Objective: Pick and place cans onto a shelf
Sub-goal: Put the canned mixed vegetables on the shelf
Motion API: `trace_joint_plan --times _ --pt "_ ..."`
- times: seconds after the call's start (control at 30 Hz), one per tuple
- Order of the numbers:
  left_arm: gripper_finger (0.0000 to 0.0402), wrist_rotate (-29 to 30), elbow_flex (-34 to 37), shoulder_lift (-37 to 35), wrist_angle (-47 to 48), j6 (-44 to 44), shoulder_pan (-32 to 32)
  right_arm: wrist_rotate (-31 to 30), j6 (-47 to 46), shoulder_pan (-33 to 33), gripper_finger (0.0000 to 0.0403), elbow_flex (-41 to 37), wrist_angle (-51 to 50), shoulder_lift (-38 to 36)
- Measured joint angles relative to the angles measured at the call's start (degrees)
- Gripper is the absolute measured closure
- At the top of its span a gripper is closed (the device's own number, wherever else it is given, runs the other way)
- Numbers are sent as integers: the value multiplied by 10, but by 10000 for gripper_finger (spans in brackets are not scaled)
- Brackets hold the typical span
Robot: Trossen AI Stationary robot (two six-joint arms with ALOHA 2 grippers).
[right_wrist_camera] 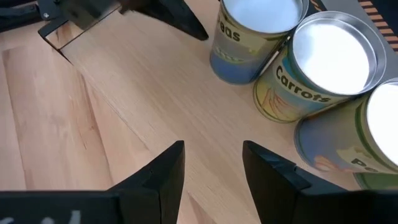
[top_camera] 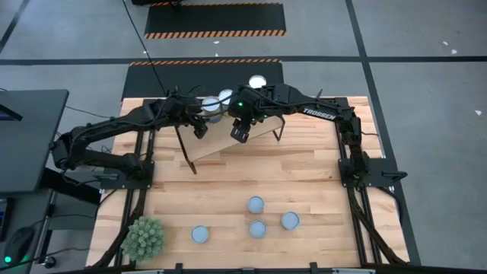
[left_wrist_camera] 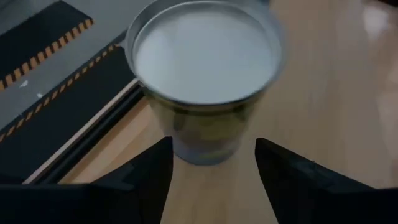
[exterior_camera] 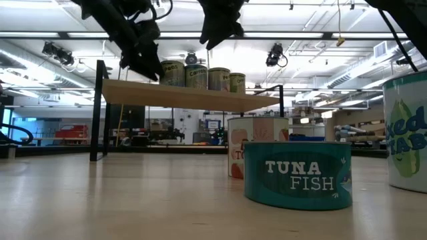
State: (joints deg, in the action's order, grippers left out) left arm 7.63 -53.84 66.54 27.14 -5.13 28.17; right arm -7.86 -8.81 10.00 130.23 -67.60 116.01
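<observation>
The light-wood shelf (top_camera: 228, 144) stands tilted at the table's far side on thin black legs. Several cans stand on it in a row (exterior_camera: 196, 75). My left gripper (left_wrist_camera: 214, 171) is open at the row's left end. Its fingers stand on either side of the foot of a silvery-topped can (left_wrist_camera: 205, 56) with an olive-yellow side, without touching it. My right gripper (right_wrist_camera: 214, 165) is open and empty above the bare shelf plank (right_wrist_camera: 143, 93), beside three cans (right_wrist_camera: 323, 68). Several blue-grey-topped cans (top_camera: 257, 217) stand on the table near its front edge.
A spiky green plant (top_camera: 143, 237) stands at the near left corner. In the low view a "Tuna Fish" can (exterior_camera: 298, 175) stands close to the camera, another can (exterior_camera: 250, 143) stands behind it, and a third (exterior_camera: 408, 133) is at the right edge. Bare tabletop (top_camera: 228, 183) lies between the shelf and the front cans.
</observation>
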Motion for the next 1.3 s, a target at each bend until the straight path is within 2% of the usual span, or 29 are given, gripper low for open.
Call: trace_joint_plan --times 0.2,0.3,0.37,0.6,0.8,0.93,1.1,1.3 --pt "169 -7 -62 0 86 10 -12 0 10 0 234 0 3 0" --pt "170 -42 -80 -9 112 -5 -16 4 1 -1 234 0 3 0" --pt "175 -58 -82 -27 113 -17 -24 9 -2 -4 234 0 3 0" --pt "217 -54 -82 -111 137 -28 -54 6 13 -39 234 0 16 0" --pt "242 -53 -82 -156 137 -52 -84 7 37 -76 234 -12 85 0" --pt "248 -53 -82 -166 136 -59 -116 31 53 -93 234 -28 124 0" --pt "249 -53 -76 -169 125 -58 -172 36 23 -122 234 -46 123 0" --pt "249 -54 -24 -168 63 -68 -234 61 -10 -169 234 -58 105 0"
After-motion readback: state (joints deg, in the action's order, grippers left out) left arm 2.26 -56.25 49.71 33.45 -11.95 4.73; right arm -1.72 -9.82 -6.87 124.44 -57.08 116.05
